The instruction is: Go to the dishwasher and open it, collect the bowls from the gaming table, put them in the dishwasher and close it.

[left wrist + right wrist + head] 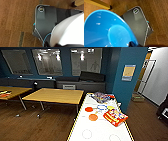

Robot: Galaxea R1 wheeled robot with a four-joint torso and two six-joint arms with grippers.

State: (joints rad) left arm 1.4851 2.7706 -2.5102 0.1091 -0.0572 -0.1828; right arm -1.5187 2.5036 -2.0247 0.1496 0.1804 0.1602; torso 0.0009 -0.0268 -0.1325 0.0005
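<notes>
The gaming table (100,132), white-topped with a yellow rim, stretches away from me in the head view. On it lie flat orange and blue-outlined round shapes. A bright blue bowl (107,31) looms large in the right wrist view, hanging above the wooden floor, with my right gripper (132,44) shut on its rim. In the left wrist view a white rounded shape (70,30) sits close to the camera; I cannot tell what it is. The dishwasher is out of view.
Colourful snack-like bags (115,117) (101,97) lie on the gaming table's right and far end. Two yellow-topped tables (55,95) (11,92) stand to the left. A teal pillar (127,77) rises just right of the table, with an open doorway (147,74) beyond. The floor is brown wood.
</notes>
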